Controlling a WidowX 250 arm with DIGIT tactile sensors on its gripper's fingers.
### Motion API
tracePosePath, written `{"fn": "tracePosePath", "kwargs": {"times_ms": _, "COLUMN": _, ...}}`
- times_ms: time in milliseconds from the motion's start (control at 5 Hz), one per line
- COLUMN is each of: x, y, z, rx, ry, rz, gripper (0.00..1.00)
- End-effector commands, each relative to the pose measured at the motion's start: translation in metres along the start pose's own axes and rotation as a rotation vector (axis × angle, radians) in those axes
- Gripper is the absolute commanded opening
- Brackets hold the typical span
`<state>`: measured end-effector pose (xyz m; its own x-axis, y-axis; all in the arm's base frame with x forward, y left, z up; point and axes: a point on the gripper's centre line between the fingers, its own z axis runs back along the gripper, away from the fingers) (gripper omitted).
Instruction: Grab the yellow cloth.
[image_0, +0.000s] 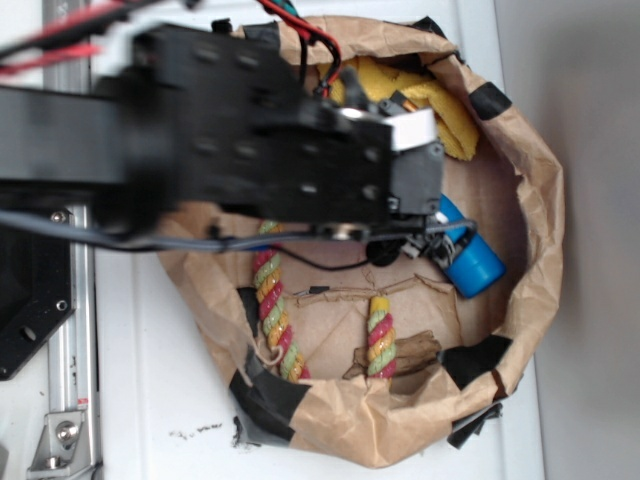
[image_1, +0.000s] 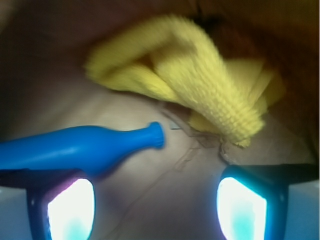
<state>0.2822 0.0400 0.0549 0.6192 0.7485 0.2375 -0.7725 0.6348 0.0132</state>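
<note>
The yellow cloth (image_0: 440, 105) lies crumpled against the back wall of the brown paper basket (image_0: 540, 180), partly hidden by my arm. In the wrist view the yellow cloth (image_1: 200, 85) fills the upper middle, folded and fuzzy, ahead of my fingers. My gripper (image_1: 155, 207) is open, with bare paper floor between the two glowing pads (image_1: 70, 210). In the exterior view my gripper (image_0: 425, 235) hangs just below the cloth, over the blue bottle. Nothing is held.
A blue bottle (image_1: 80, 147) lies on its side just past my left finger, neck pointing right; the blue bottle (image_0: 468, 255) rests near the basket's right wall. Two red-yellow-green twisted ropes (image_0: 275, 315) and a wood piece (image_0: 415, 352) lie at the front of the basket.
</note>
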Motion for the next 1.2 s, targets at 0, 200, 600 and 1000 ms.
{"fn": "tracePosePath", "kwargs": {"times_ms": 0, "x": 0.067, "y": 0.028, "z": -0.014, "rx": 0.017, "ry": 0.035, "rz": 0.160, "gripper": 1.00}}
{"fn": "tracePosePath", "kwargs": {"times_ms": 200, "x": 0.073, "y": 0.028, "z": -0.019, "rx": 0.104, "ry": 0.099, "rz": 0.061, "gripper": 1.00}}
{"fn": "tracePosePath", "kwargs": {"times_ms": 600, "x": 0.060, "y": 0.025, "z": -0.016, "rx": 0.042, "ry": 0.072, "rz": 0.070, "gripper": 0.00}}
{"fn": "tracePosePath", "kwargs": {"times_ms": 1000, "x": 0.052, "y": 0.023, "z": 0.005, "rx": -0.011, "ry": 0.055, "rz": -0.026, "gripper": 0.00}}
